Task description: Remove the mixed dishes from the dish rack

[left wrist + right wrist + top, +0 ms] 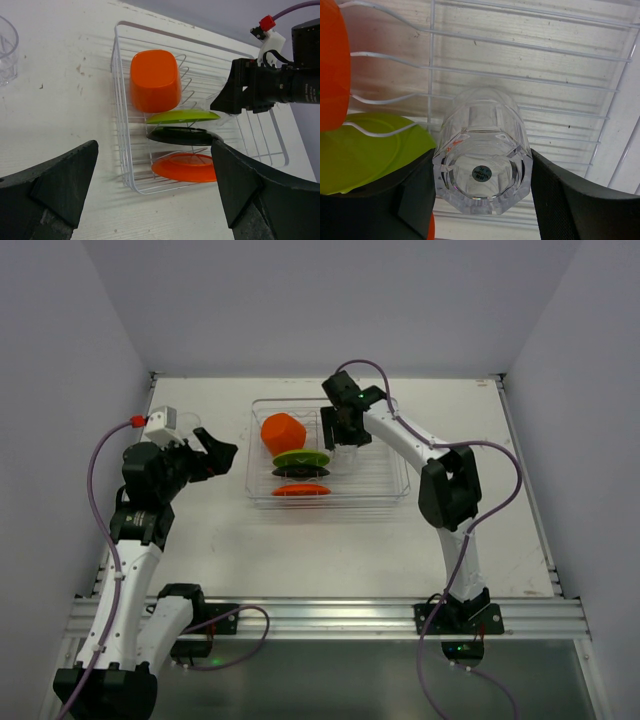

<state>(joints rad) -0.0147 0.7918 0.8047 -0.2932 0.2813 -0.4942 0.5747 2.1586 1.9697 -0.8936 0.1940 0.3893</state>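
Note:
The dish rack (390, 502) holds an orange faceted cup (282, 431), then a lime-green plate (301, 457), a black plate (299, 471) and an orange plate (300, 490) standing between its wires. My right gripper (345, 435) is inside the rack, shut on a clear tumbler (482, 160) that lies with its base toward the camera; a finger (415, 195) presses each side. My left gripper (222, 452) is open and empty, above the table left of the rack. The left wrist view shows the cup (155, 80) and the three plates (182, 116).
A second clear tumbler (5, 50) stands on the table at the far left, outside the rack. The rack's right half (385, 465) holds only bare wires and the tumbler in my right gripper. White walls close in the table on three sides.

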